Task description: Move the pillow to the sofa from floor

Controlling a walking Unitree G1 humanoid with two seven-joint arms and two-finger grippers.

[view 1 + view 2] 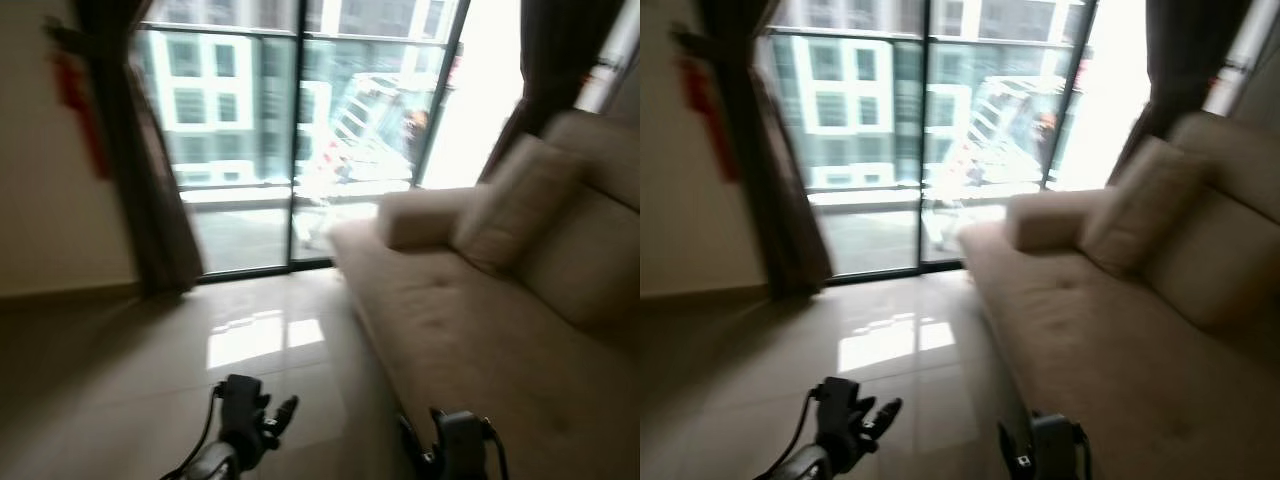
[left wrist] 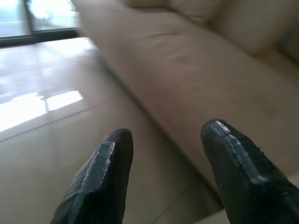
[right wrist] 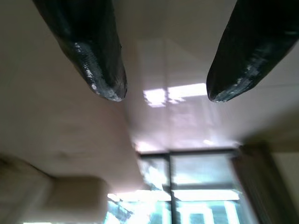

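A beige pillow point(image 1: 520, 205) leans against the backrest of the beige sofa point(image 1: 450, 330) on the right, close to the far armrest point(image 1: 420, 215). The picture is blurred. My left gripper point(image 2: 168, 135) is low in front of me, above the glossy tile floor point(image 1: 200, 380) beside the sofa's front edge; it is open with nothing between its fingers. My right gripper point(image 3: 166, 93) hangs low by the sofa seat's near end, also open and holding nothing.
A tall glass sliding door point(image 1: 290, 130) with dark curtains point(image 1: 150, 180) on both sides closes off the far end of the room. A red object point(image 1: 75, 95) hangs on the left wall. Open floor stretches left of the sofa.
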